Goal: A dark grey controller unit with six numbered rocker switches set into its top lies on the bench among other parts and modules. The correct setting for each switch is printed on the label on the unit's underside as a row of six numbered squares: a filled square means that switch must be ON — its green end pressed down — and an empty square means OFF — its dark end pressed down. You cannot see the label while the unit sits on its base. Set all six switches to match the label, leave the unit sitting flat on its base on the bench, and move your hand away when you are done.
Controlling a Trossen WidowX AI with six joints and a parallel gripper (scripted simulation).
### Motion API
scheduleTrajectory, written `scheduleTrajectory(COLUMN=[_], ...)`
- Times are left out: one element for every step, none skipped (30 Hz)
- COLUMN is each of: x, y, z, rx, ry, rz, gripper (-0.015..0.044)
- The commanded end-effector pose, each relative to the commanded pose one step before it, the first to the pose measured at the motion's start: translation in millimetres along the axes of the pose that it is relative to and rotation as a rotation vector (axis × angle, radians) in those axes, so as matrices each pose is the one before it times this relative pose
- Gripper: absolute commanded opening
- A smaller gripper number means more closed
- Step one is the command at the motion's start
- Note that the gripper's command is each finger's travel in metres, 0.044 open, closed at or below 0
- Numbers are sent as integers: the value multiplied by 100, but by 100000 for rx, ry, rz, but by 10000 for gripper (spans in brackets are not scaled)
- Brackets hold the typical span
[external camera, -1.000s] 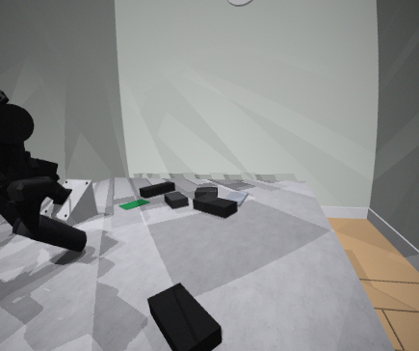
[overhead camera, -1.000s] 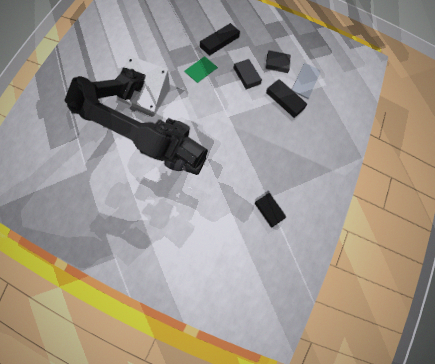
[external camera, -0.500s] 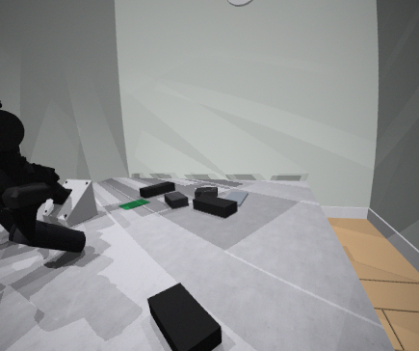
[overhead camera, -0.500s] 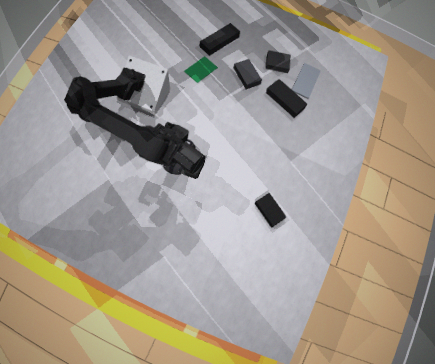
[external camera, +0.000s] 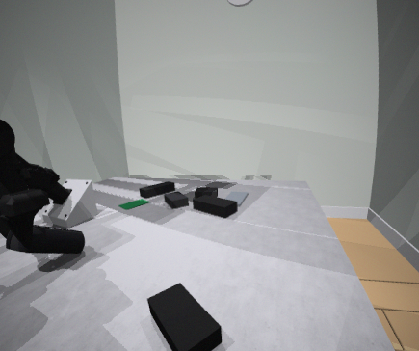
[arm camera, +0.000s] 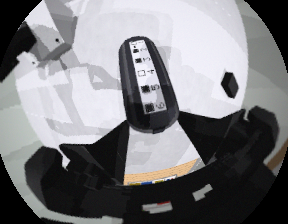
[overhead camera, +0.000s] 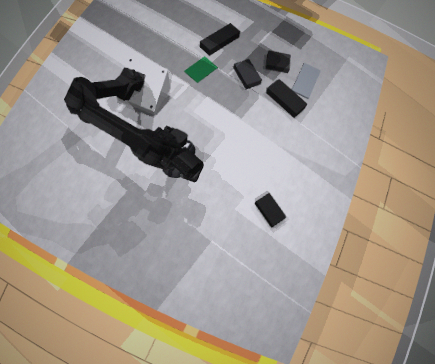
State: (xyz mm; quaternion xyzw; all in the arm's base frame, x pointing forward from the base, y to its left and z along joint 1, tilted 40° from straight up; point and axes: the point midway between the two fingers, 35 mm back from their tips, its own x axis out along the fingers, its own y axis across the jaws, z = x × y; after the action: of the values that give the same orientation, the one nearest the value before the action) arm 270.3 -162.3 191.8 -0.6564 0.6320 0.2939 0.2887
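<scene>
My gripper (arm camera: 152, 117) (overhead camera: 189, 165) (external camera: 48, 240) is shut on the dark grey controller unit (arm camera: 147, 86) (overhead camera: 184, 162) (external camera: 53, 241) and holds it a little above the bench, left of the middle. In the wrist view the unit's underside faces the camera. Its white label (arm camera: 145, 78) shows a row of small numbered squares, some filled and some empty. The fingers grip the unit's near end on both sides. The switches are hidden from every view.
A lone black block (overhead camera: 270, 209) (external camera: 184, 318) (arm camera: 229, 84) lies to the right on the bench. At the back lie a green plate (overhead camera: 201, 69) (external camera: 134, 204), several black modules (overhead camera: 286, 97) (external camera: 214, 204) and a light grey plate (overhead camera: 306, 80). The white arm mount (overhead camera: 152, 92) stands behind the gripper.
</scene>
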Motion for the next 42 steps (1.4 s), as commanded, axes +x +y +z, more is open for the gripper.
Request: scheduleTrajectory(x=[567,64,64,65,65,66,66,66,66,67,67,67,67,67,68,68,69,69,69,69,69,70,70,70,70,70,71,71,71,71,71,72,72,72,72,73,73,73,73,74,74,74], y=[176,0,0,0,0,0,0,0,0,0,0,0,0,0,0,0,0,0,0,0,0,0,0,0,0,0,0,0,0,0,0,0,0,0,0,0,0,0,0,0,0,0], z=[300,-47,-47,-46,-45,-45,-45,-45,-44,-43,-43,-42,-42,-42,-41,-40,-40,-40,-40,-40,-38,-38,-38,-37,-37,-37,-36,-35,-35,-35,-35,-34,-33,-33,-32,-32,-32,-31,-30,-30,-30,-29], rx=[-1632,1,1,1,1,1,1,1,1,1,1,1,1,1,1,1,1,1,1,1,1,1,1,1,1,1,1,1,1,1,1,1,1,1,1,1,1,1,1,1,1,0], ry=[-1502,7,7,7,7,7,7,7,7,7,7,7,7,7,7,7,7,7,7,7,7,7,7,7,7,7,7,7,7,7,7,7,7,7,7,7,7,7,7,7,7,7], rz=[897,-1,-1,-1,-1,-1,-1,-1,-1,-1,-1,-1,-1,-1,-1,-1,-1,-1,-1,-1,-1,-1,-1,-1,-1,-1,-1,-1,-1,-1,-1,-1,-1,-1,-1,-1,-1,0,0,0,0,0], gripper=[338,338,338,338,338,338,338,338,338,338,338,338,338,338,338,338,338,338,338,338,338,338,338,338,338,338,338,338,338,338,338,338,338,338,338,338,338,338,338,338,338,338])
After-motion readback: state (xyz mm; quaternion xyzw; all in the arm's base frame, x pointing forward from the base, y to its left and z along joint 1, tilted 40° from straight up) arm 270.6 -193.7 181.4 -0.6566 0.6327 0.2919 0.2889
